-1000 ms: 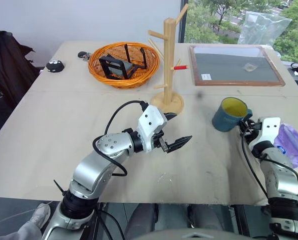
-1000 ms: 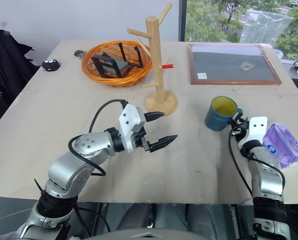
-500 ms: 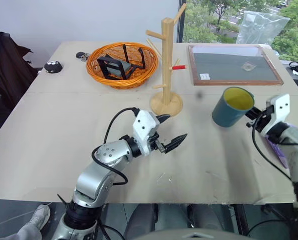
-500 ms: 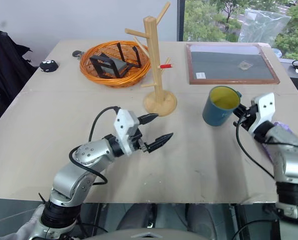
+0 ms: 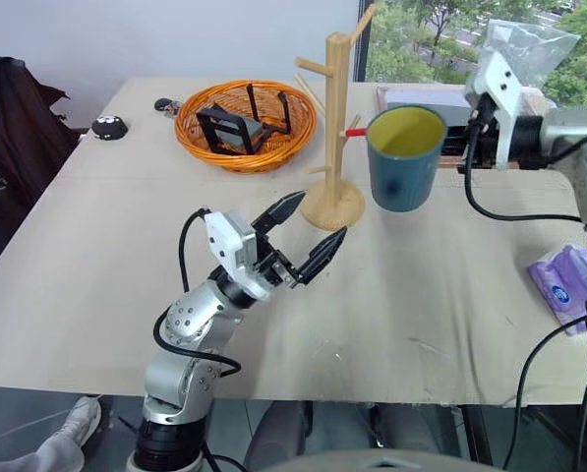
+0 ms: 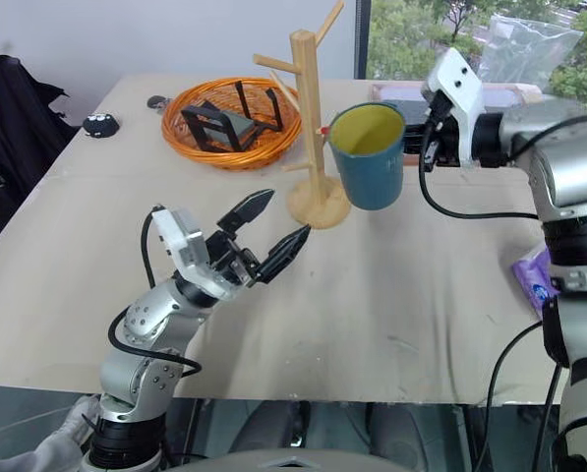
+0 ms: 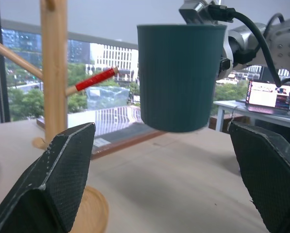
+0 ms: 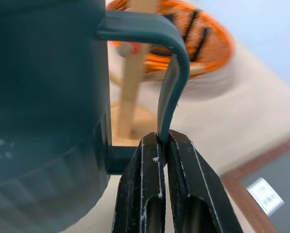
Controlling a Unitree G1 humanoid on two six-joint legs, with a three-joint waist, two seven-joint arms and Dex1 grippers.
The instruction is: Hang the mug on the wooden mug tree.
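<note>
Right gripper (image 8: 160,145) is clamped on the thin loop of the mug's (image 5: 404,157) handle, nothing else; mug hangs in the air beyond the fingertips, upright, yellow inside showing, just beside the tree (image 5: 333,128) and near its red-tipped peg (image 5: 355,132); risk one: the pinch sits on a narrow strip of handle, so the mug could swivel or slip out if it bumps a peg; risk two: the fingers fill part of the loop, so a peg may hit them instead of threading through; risk three: a sideways knock on the post could tip the tree, its base looks small; left gripper (image 5: 307,236) has fingers spread wide with nothing between them, hovering well above the table (image 5: 96,256), mug and tree ahead of it, close enough to foul the mug's path; containers: mug looks empty; basket (image 5: 244,123) beyond the left gripper holds a dark frame-like object, can't tell what; purple packet (image 5: 563,285) lies below the right arm.
</note>
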